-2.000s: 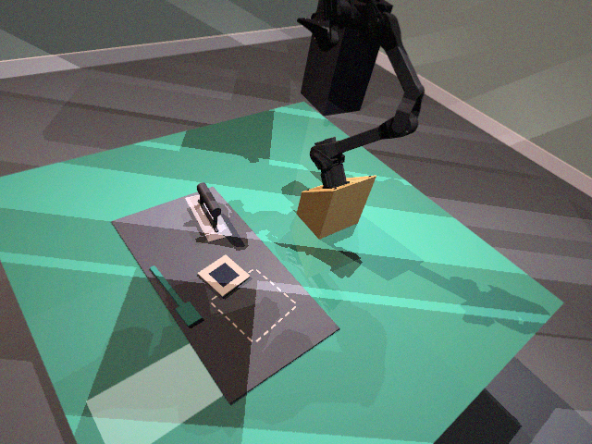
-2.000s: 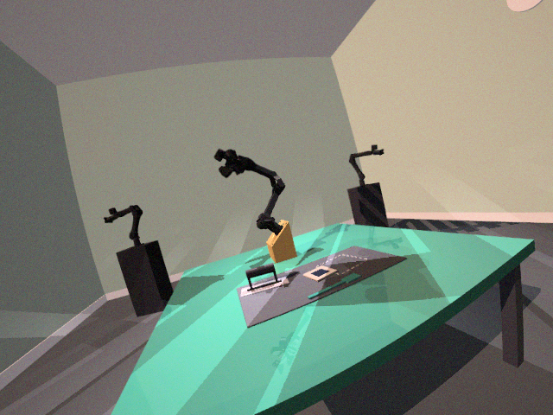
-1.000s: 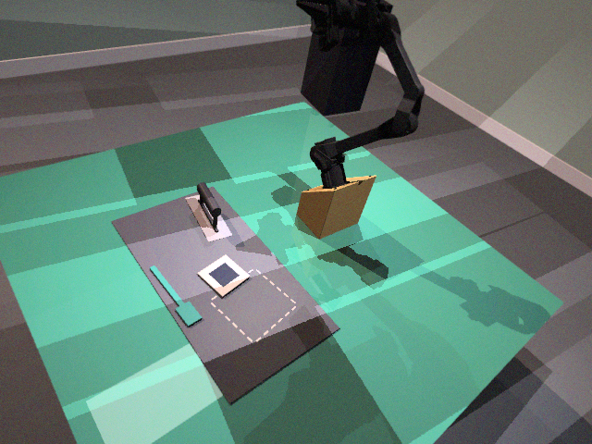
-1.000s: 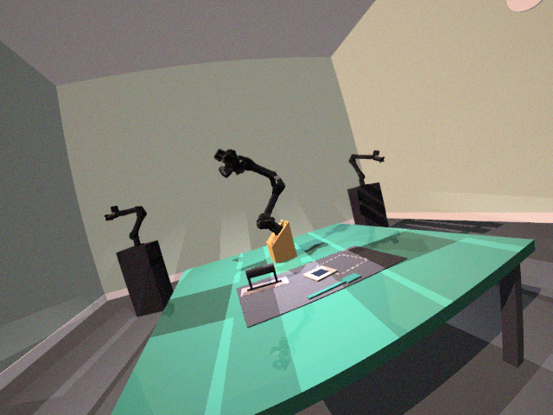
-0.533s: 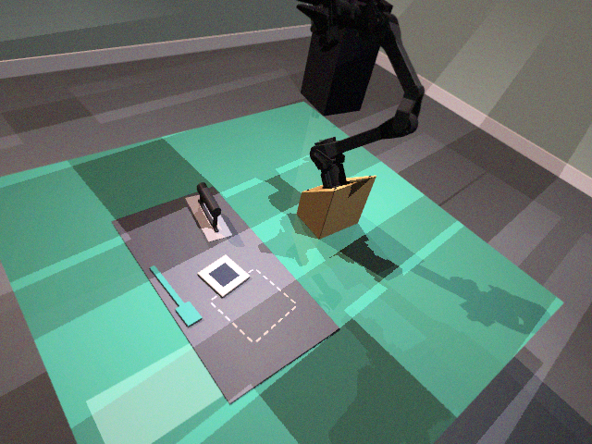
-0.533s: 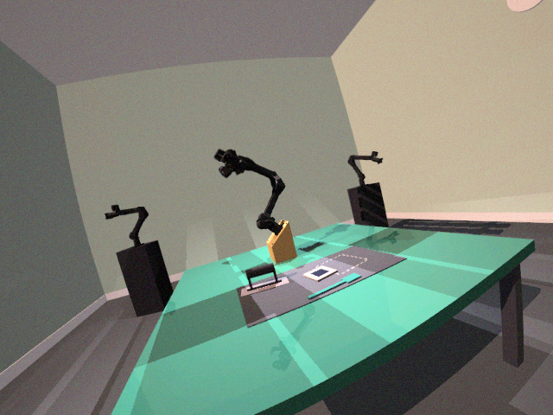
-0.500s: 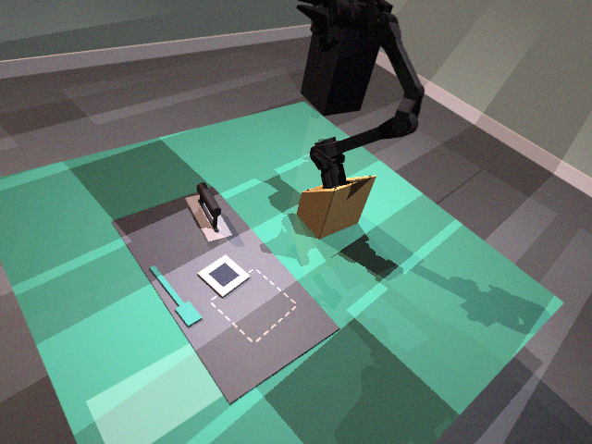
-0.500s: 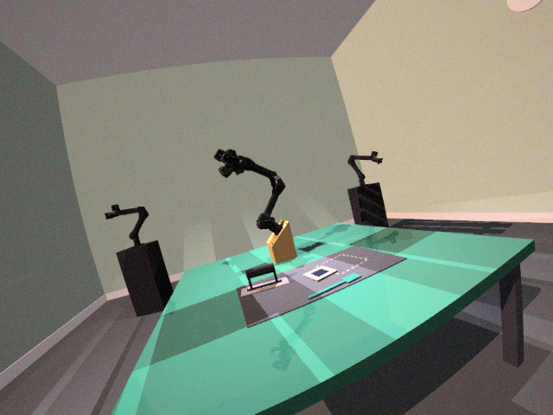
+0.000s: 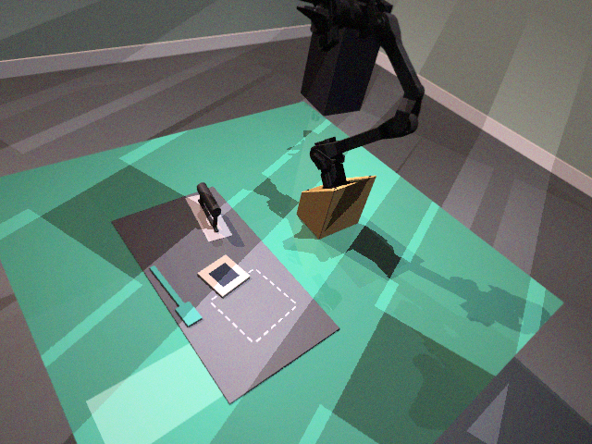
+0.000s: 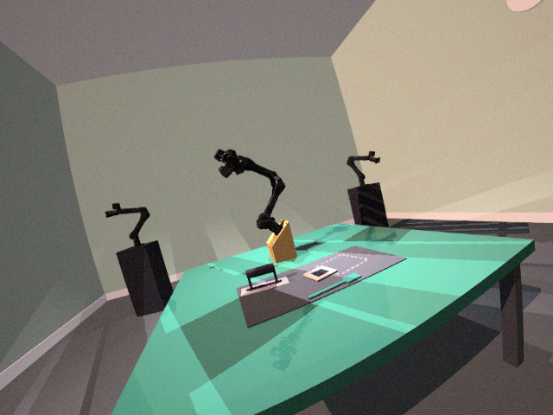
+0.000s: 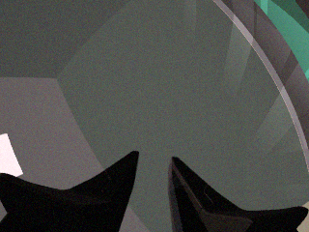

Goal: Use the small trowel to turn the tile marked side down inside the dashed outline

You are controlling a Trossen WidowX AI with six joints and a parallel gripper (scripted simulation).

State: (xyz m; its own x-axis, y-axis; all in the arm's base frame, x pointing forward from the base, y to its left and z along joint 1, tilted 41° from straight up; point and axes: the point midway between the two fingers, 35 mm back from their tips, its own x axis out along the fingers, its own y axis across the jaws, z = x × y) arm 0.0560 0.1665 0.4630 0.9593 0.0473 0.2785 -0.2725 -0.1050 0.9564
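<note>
Gripper [image 9: 302, 9] [image 10: 220, 162] [image 11: 154, 160] slightly open; cream-bordered tile [image 9: 223, 276] [image 10: 320, 273] shows dark square.

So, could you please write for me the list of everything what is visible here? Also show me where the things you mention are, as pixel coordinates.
table [image 9: 157, 157] [image 10: 402, 285]: one, green, centre
mat [image 9: 229, 373] [image 10: 268, 308]: one, grey, on table
outline [image 9: 276, 287] [image 10: 365, 259]: one, white dashed, on mat
tile [image 9: 224, 275] [image 10: 320, 272]: one, cream with dark square, mostly outside outline
trowel [image 9: 208, 199] [image 10: 260, 270]: one, black handle, pale plate, mat's end
spatula [image 9: 189, 314] [image 10: 352, 278]: one, teal, along mat's edge
stands [image 9: 341, 71] [image 10: 143, 277]: two, dark, beyond table
walls [image 9: 525, 95] [image 10: 200, 111] [image 11: 145, 97]: at least three, greenish and yellowish, around
floor [image 9: 95, 115]: one, grey-brown, below
ceiling [image 10: 223, 27]: one, grey, above
pale shapes [image 10: 522, 3] [image 11: 7, 157]: one each in exterior and wrist views, at picture edge
other arms [image 10: 143, 214]: two, black, on stands
base [image 9: 313, 215] [image 10: 282, 245]: one, orange, on table
arm [image 9: 403, 67] [image 10: 276, 182]: one, black, on base
gripper [image 9: 302, 8] [image 10: 221, 162] [image 11: 154, 160]: one, black, raised, slightly open, empty
</note>
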